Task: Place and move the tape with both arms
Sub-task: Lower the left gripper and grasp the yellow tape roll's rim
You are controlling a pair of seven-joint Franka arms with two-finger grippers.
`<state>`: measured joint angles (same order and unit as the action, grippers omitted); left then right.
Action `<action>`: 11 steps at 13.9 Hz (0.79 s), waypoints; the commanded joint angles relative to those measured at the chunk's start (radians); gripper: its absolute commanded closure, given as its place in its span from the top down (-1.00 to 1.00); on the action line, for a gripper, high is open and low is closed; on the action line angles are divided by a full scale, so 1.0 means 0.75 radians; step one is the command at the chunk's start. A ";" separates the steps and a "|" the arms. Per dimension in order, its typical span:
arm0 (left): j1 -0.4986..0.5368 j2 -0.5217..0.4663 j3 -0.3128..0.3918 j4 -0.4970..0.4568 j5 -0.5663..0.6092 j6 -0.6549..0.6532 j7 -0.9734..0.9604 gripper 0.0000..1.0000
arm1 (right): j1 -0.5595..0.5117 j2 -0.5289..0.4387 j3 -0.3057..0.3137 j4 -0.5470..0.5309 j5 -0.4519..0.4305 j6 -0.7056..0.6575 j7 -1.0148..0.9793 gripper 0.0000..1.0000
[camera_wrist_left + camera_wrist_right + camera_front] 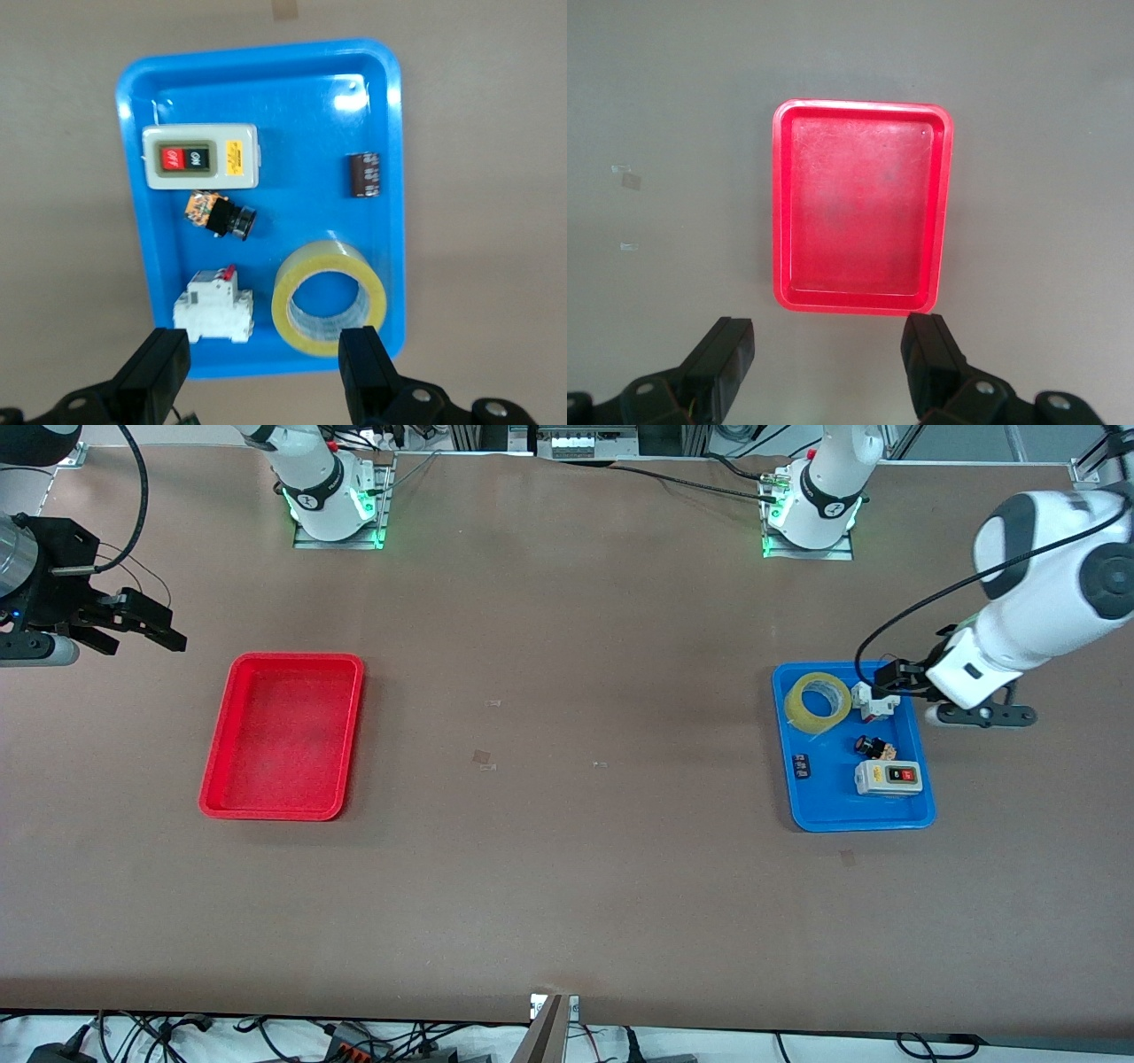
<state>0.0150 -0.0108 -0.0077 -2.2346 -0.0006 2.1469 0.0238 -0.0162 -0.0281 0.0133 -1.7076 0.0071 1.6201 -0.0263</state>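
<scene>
The tape [817, 702], a translucent yellow roll, lies in the blue tray [833, 810], in the corner farther from the front camera and toward the right arm's end. It also shows in the left wrist view [329, 298]. My left gripper [890, 677] is open and empty in the air over the tray's edge nearest the robots' bases, beside the tape; in the left wrist view [264, 354] its fingers stand wide apart. My right gripper [142, 633] is open and empty over the table beside the red tray [283, 735], as the right wrist view [829, 341] shows.
The blue tray [292, 97] also holds a white-grey switch box [888, 778], a white breaker [874, 701] beside the tape, a black and orange push button [874, 747] and a small dark part [801, 765]. The red tray [864, 212] holds nothing.
</scene>
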 commanded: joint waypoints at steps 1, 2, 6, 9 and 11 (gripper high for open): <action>0.007 -0.059 -0.002 -0.272 0.025 0.288 0.009 1.00 | -0.001 -0.036 0.005 -0.020 -0.011 -0.015 -0.020 0.99; 0.019 -0.043 -0.002 -0.339 0.025 0.391 0.009 1.00 | 0.001 -0.038 0.005 -0.022 -0.012 -0.017 -0.022 0.99; 0.039 0.104 -0.004 -0.371 0.025 0.481 -0.005 1.00 | -0.001 -0.034 0.003 -0.018 -0.009 -0.031 -0.018 0.99; 0.041 0.190 -0.006 -0.367 0.013 0.547 -0.066 1.00 | -0.001 -0.032 0.003 -0.010 -0.016 -0.025 -0.024 0.99; 0.035 0.205 -0.008 -0.363 0.015 0.549 -0.160 1.00 | -0.003 -0.026 0.003 -0.004 -0.014 -0.029 -0.024 0.99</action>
<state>0.0392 0.1288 -0.0070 -2.5182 -0.0006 2.5491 -0.0367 -0.0161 -0.0286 0.0133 -1.7070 0.0067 1.6037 -0.0264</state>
